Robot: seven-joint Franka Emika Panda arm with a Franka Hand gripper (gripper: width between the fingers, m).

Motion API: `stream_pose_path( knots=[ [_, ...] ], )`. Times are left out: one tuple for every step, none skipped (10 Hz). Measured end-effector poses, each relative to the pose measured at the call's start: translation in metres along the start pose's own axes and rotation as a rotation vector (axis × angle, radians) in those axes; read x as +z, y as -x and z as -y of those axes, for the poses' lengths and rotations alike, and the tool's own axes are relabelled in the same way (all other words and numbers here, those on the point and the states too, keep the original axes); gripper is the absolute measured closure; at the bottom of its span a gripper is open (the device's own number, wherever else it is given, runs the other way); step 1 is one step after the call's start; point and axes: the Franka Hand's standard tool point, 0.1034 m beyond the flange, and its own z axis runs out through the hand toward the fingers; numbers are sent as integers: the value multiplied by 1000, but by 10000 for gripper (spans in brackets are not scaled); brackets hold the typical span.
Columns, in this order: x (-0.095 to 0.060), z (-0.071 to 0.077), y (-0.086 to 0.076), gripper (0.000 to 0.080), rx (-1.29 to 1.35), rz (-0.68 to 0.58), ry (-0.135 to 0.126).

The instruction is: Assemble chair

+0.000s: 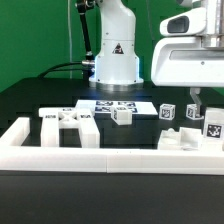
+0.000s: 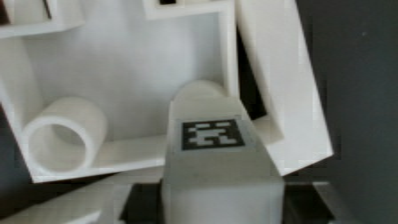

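Note:
White chair parts with black-and-white tags lie on the black table. One group (image 1: 66,120) is at the exterior view's left. A small block (image 1: 122,116) is in the middle. Several tagged pieces (image 1: 212,125) are at the right. My gripper (image 1: 195,102) hangs low over the right group. In the wrist view my gripper (image 2: 222,203) is shut on a long white tagged part (image 2: 215,150) that fills the gap between the dark fingers (image 2: 304,206). Beyond it lies a white walled chair part (image 2: 267,70) with a round peg (image 2: 63,142).
The long white border rail (image 1: 100,157) runs along the front, with a raised end (image 1: 15,133) at the exterior view's left. The marker board (image 1: 115,104) lies flat in front of the robot base (image 1: 116,60). The arm's bulky wrist block (image 1: 186,62) hangs over the right group.

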Motion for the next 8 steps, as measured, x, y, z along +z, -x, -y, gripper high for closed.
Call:
stream_pose_path(
  knots=[
    [0, 0, 0, 503, -4, 0, 0],
    [1, 0, 1, 356, -3, 1, 0],
    [0, 1, 1, 356, -6, 1, -2],
    [-5, 5, 3, 230, -40, -4, -8],
    [-13, 2, 9, 167, -85, -7, -12],
    [-18, -4, 15, 167, -166, -2, -9],
    [-24, -11, 17, 153, -274, 1, -8],
    [-25, -17, 19, 150, -343, 6, -7]
  ],
)
